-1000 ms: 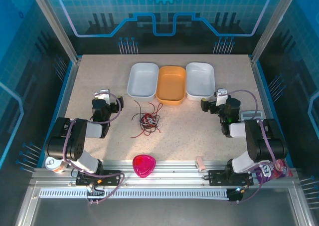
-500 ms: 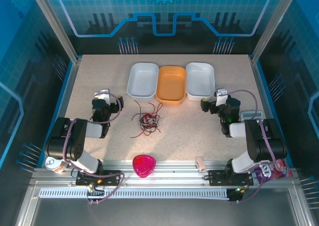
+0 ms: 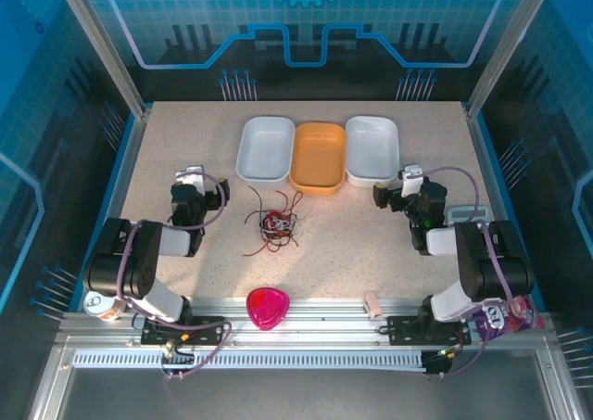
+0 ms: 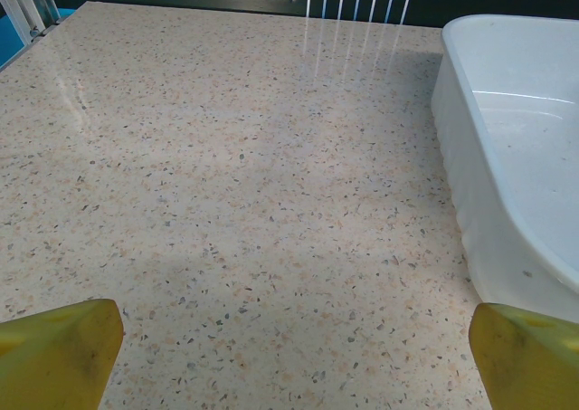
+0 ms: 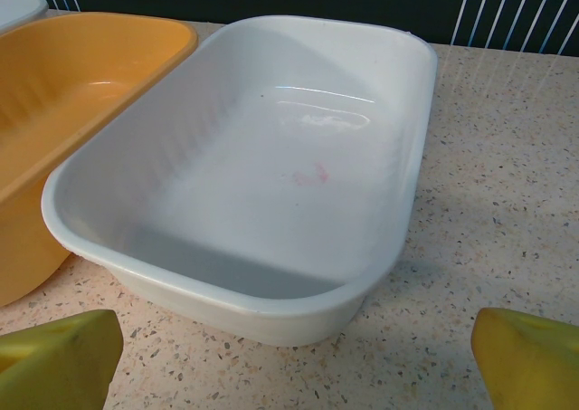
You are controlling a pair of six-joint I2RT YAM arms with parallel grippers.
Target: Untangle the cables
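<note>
Where the table meets the near rail, a pink bowl sits. Beyond it, the cables lie knotted on the tabletop between the left gripper and the right gripper, both low, pointing away, jaws spread, grasping nothing. Farthest, the left white tray, the orange tray and the right white tray stand touching, floors bare.

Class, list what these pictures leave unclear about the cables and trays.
1. Top view: cables too small and knotted to count strands.
2. Left wrist view: left white tray cut off by right edge.
3. Right wrist view: orange tray cut off by left edge.
</note>
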